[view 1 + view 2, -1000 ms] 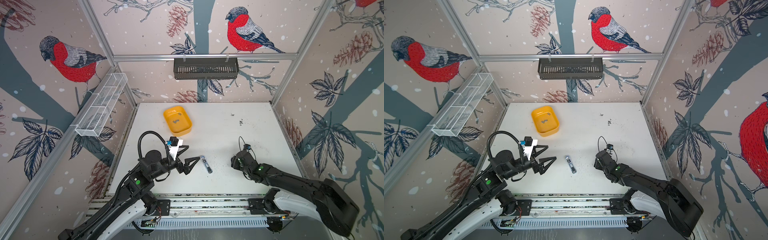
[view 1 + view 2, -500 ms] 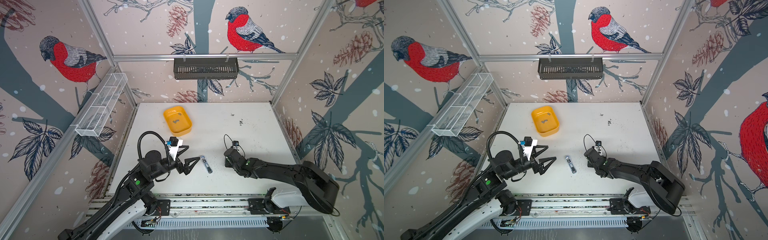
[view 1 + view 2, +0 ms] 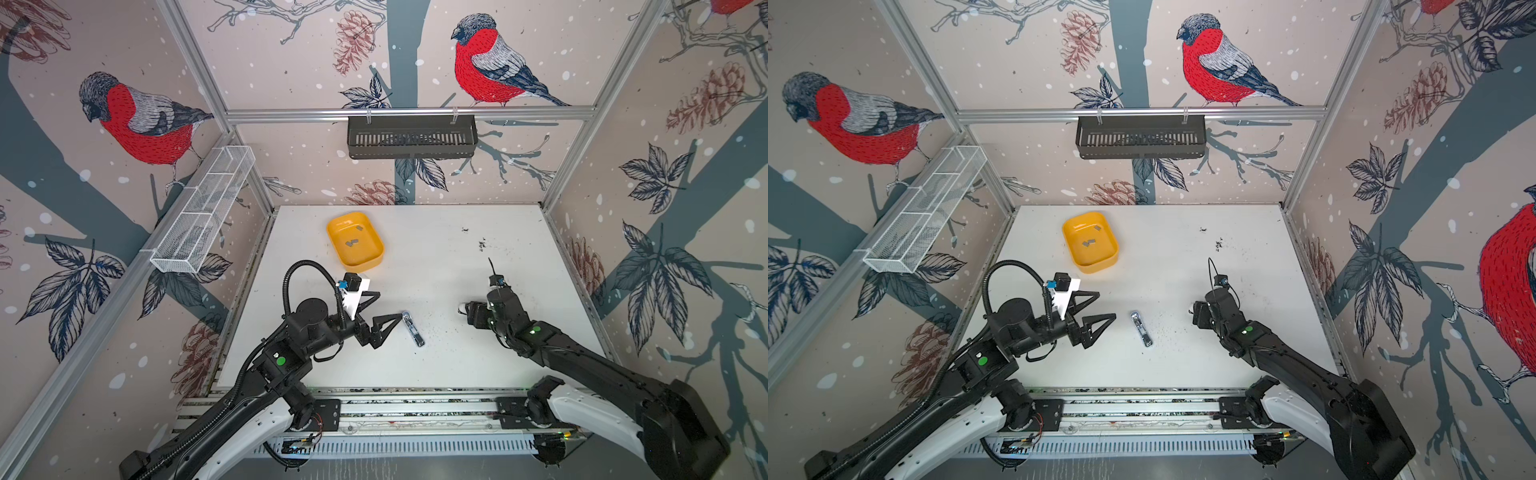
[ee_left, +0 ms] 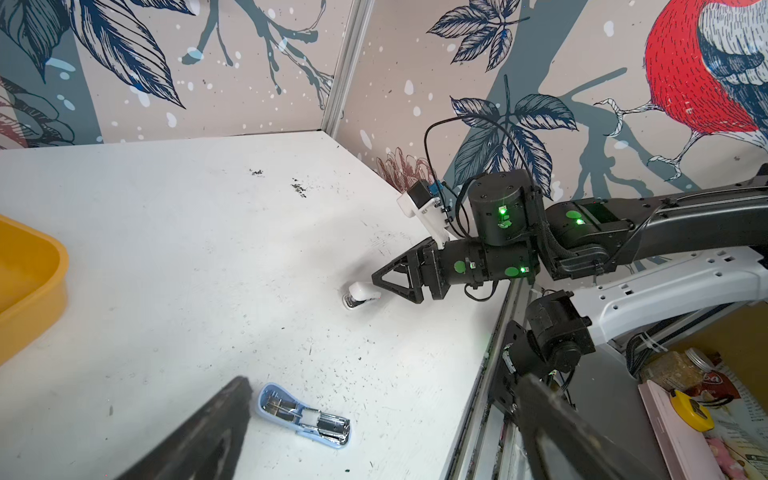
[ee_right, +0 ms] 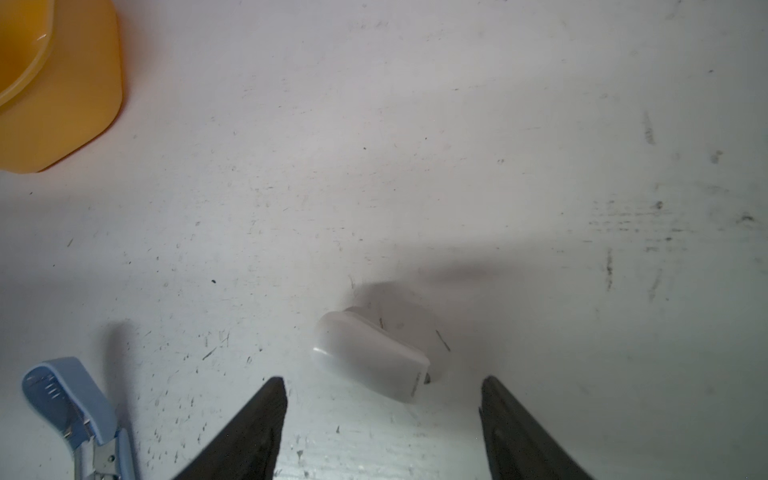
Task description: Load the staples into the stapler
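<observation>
A light-blue stapler (image 3: 412, 328) (image 3: 1141, 328) lies opened flat near the table's front middle, metal channel up (image 4: 303, 415) (image 5: 79, 415). Grey staples (image 3: 352, 242) (image 3: 1089, 242) lie in the yellow tray (image 3: 374, 257) (image 3: 1108, 259). My left gripper (image 3: 388, 305) (image 3: 1106, 305) (image 4: 380, 382) hangs open and empty just left of the blue stapler. A small white stapler (image 5: 370, 357) (image 4: 361, 293) (image 3: 462, 309) lies on the table right of the blue one. My right gripper (image 5: 382, 381) (image 3: 468, 316) (image 3: 1197, 318) stands open just right of and above the white stapler, whose rear end sits below the fingertips, untouched.
Dark specks are scattered on the white table (image 3: 457, 257) around the blue stapler and at the back right. A black basket (image 3: 411, 137) hangs on the back wall. A white wire rack (image 3: 203, 212) hangs on the left wall. Rails run along the table's front edge.
The right arm swung left toward the middle and came back right, and its jaws have spread wider. The left arm and the blue stapler have not moved.
</observation>
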{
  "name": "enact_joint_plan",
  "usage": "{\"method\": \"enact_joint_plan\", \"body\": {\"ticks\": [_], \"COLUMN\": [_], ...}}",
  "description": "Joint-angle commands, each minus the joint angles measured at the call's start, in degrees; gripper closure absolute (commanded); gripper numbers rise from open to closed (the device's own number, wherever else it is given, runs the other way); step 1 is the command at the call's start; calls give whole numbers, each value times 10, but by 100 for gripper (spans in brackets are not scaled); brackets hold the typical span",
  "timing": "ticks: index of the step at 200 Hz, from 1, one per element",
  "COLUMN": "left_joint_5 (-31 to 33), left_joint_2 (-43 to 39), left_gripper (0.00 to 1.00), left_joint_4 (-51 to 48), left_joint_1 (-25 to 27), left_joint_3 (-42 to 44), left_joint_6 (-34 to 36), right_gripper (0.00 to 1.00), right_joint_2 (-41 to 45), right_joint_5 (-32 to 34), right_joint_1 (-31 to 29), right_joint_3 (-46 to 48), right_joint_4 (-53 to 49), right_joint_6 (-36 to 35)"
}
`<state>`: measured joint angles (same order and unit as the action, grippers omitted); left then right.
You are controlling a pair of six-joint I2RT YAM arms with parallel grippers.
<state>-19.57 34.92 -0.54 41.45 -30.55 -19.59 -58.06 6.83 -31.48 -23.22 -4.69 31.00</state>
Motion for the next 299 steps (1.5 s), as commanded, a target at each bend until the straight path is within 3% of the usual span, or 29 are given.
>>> {"method": "enact_joint_plan", "body": {"ticks": [1, 76, 111, 164, 188, 214, 245, 299], "left_joint_5": [-13, -10, -13, -14, -12, -11, -4, 1], "left_joint_2": [3, 1, 5, 14, 15, 15, 15, 15], "left_gripper": [1, 1, 1, 1, 1, 1, 1, 1], "left_joint_4": [34, 33, 39, 44, 46, 51, 53, 62], "left_joint_1": [1, 2, 3, 9, 13, 17, 25, 33], "left_joint_3": [1, 3, 6, 5, 8, 13, 14, 20], "left_joint_6": [-10, -9, -12, -14, -15, -19, -20, -25], "right_gripper": [23, 18, 19, 37, 41, 42, 50, 72], "right_joint_2": [-22, -96, -109, -111, -114, -128, -165, -209], "right_joint_5": [-85, -96, -61, -31, -25, 24, 39, 67], "right_joint_1": [21, 22, -21, -71, -75, -81, -88, -148], "right_joint_3": [-8, -31, -37, -37, -37, -43, -49, -77], "right_joint_4": [25, 57, 40, 32, 34, 25, 37, 48], "right_joint_6": [-52, -80, -74, -26, -10, 9, 9, 22]}}
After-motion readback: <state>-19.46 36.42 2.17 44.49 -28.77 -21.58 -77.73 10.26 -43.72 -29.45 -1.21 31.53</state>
